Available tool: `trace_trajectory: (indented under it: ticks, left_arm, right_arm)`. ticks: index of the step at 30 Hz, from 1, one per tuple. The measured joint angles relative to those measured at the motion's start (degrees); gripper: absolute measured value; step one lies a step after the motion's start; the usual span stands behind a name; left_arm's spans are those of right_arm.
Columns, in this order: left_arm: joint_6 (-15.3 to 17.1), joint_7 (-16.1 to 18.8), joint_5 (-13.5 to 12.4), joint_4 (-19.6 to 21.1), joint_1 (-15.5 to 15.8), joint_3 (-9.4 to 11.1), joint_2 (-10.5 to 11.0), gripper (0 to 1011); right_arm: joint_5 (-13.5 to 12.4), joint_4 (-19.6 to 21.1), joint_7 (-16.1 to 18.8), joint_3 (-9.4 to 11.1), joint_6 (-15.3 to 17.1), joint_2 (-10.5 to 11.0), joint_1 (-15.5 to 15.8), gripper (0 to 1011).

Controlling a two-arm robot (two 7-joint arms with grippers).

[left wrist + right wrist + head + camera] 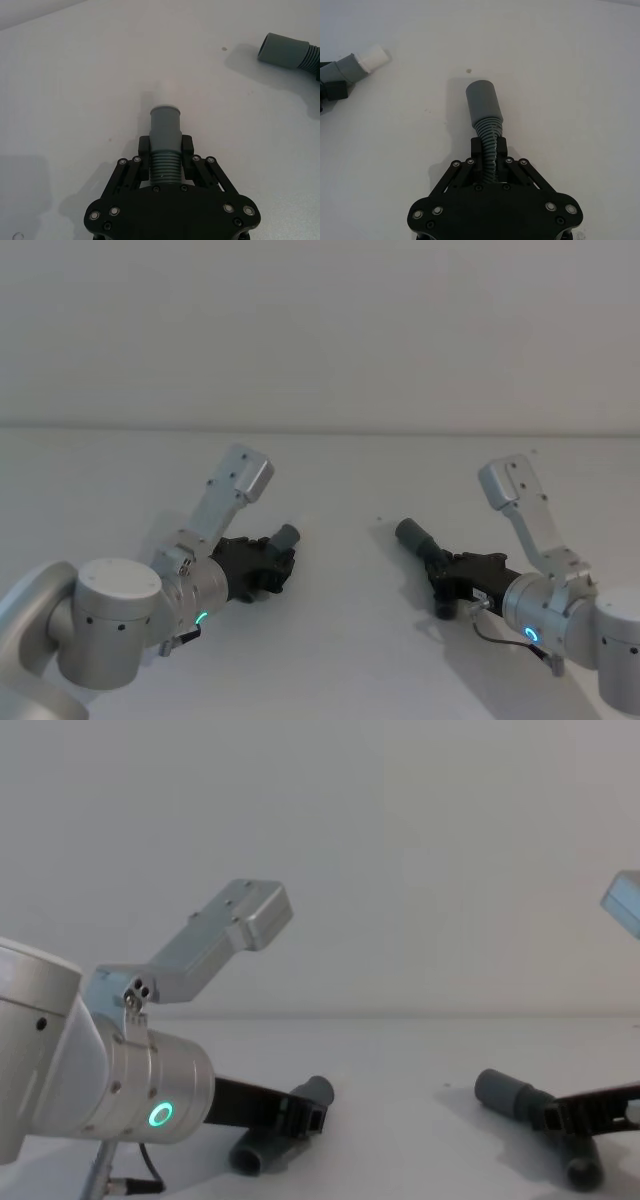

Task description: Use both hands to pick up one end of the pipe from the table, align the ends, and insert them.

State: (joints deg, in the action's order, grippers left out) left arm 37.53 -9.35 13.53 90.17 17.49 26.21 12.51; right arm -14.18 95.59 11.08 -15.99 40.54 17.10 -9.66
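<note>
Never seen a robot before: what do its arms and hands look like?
Both arms are silver metal cylinders, each with a glowing green-blue ring and an angular silver bracket. The left black plastic end effector and right black plastic end effector show hinged links dotted with silver screws.

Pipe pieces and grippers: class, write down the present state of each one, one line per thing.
sleeved hose piece: gripped on its cuff next to the ribs; white sleeve sticks out of the cuff; not joined.
plain hose piece: gripped on its ribs behind the cuff; apart from the other piece.
left gripper: shut on the sleeved hose piece.
right gripper: shut on the plain hose piece.
</note>
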Motion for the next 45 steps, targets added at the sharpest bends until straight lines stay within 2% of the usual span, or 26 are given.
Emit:
trace_trajectory:
  ticks: [9, 16, 22, 33, 42, 45]
  left_arm:
    - [0.01, -0.07, -0.08, -0.03, 0.07, 0.05, 0.01, 345]
    - [0.07, -0.76, -0.77, -0.05, 0.72, 0.72, 0.24, 346]
    - [-0.08, -1.43, -1.85, 0.93, 1.6, 1.68, 0.95, 345]
    - [-1.06, -3.27, -3.88, 4.41, 3.1, 3.26, 2.79, 345]
    - [-2.05, -7.41, -4.48, 7.38, 4.51, 4.31, 5.65, 346]
    - [-2.2, -8.91, -4.48, 8.04, 4.93, 4.56, 6.52, 345]
  right_arm:
    - [0.02, 0.01, 0.17, 0.0, -0.18, 0.08, 0.03, 134]
    - [0.22, 0.28, 1.64, -0.06, -2.67, 0.93, 0.39, 134]
    - [0.31, 0.98, 3.71, 0.2, -6.56, 2.51, 1.06, 134]
    - [-0.66, 3.12, 8.59, 2.01, -14.72, 6.8, 2.82, 134]
    - [-2.03, 3.71, 14.48, 3.5, -23.65, 11.12, 4.05, 134]
    - [-2.49, 3.55, 17.06, 3.98, -27.57, 12.93, 4.31, 134]
